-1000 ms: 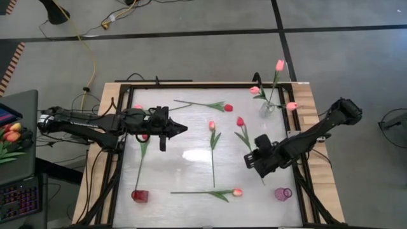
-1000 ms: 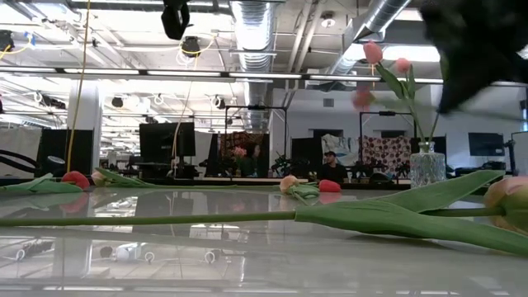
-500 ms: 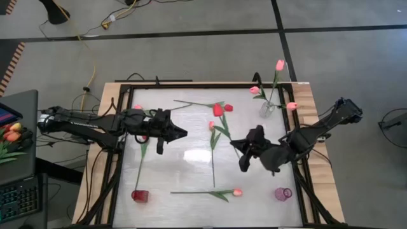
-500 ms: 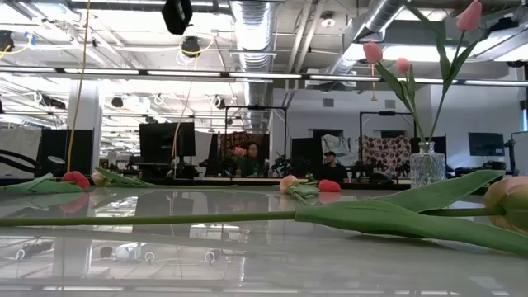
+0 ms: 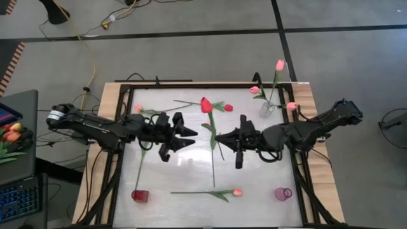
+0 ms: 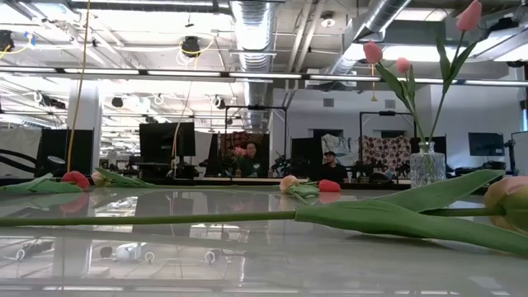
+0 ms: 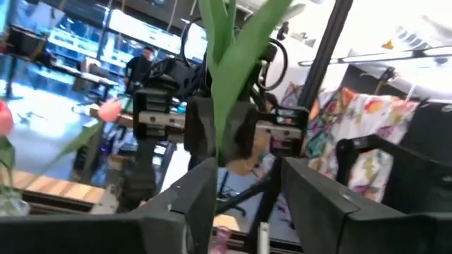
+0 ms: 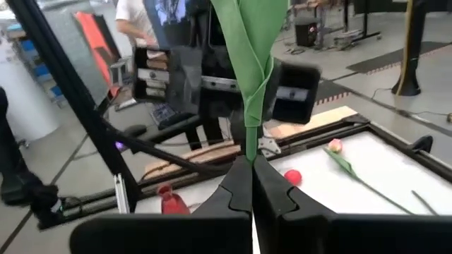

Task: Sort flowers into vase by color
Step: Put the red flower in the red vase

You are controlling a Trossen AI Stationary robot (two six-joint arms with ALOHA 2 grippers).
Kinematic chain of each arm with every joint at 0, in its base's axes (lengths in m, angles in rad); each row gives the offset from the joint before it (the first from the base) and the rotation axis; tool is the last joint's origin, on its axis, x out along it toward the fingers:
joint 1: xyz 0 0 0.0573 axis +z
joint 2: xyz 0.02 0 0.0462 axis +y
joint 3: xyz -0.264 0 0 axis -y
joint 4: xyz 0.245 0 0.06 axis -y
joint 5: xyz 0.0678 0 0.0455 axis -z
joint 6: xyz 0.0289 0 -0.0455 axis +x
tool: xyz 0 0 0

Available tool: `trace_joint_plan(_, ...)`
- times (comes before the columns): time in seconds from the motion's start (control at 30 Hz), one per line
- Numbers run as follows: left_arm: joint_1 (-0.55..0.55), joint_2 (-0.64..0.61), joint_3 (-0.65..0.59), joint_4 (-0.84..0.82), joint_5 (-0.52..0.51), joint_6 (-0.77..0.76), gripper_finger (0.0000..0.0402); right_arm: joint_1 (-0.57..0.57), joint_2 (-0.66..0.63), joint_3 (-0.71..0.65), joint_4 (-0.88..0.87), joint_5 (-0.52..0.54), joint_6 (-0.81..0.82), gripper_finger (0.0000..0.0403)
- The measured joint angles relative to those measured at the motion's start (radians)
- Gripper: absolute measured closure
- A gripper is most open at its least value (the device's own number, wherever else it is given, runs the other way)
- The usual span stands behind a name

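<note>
A red-headed tulip (image 5: 205,105) is up off the table at its middle, and my right gripper (image 5: 217,137) is shut on its green stem. My left gripper (image 5: 193,135) stands open just left of that stem, facing it. In the left wrist view the tulip's leaves (image 7: 229,85) rise between the open fingers of that gripper (image 7: 244,190). Other flowers lie flat on the white table: a pink one (image 5: 213,166), a salmon one (image 5: 236,192), a red one (image 5: 227,108) and one under the left arm (image 5: 141,162). A clear vase (image 5: 267,109) at the far right holds three pink tulips. My right gripper pinches the red tulip's bare stem (image 8: 249,147) between its two fingers, just below where the leaves wrap it. The fingers come level from the table's right and lie across the stem. The tulip is clear of the table, its head up and its stem end below the fingers.
A small red vase (image 5: 140,195) stands at the near left corner and a purple one (image 5: 283,194) at the near right. A black frame (image 5: 191,85) borders the table. In the low view a tulip stem (image 6: 247,218) lies across the near table.
My right gripper has gone toward the table's left with the red tulip. The tulip has come off the table and stood up. My left gripper has shifted a little toward the table's right and has opened beside the stem.
</note>
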Motion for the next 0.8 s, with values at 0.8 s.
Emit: trace_joint_plan(0.8,0.034,0.170,0.164,-0.030,0.017,0.027,0.0174,-0.065,0.044,0.000,0.029,-0.088,-0.029,0.0381)
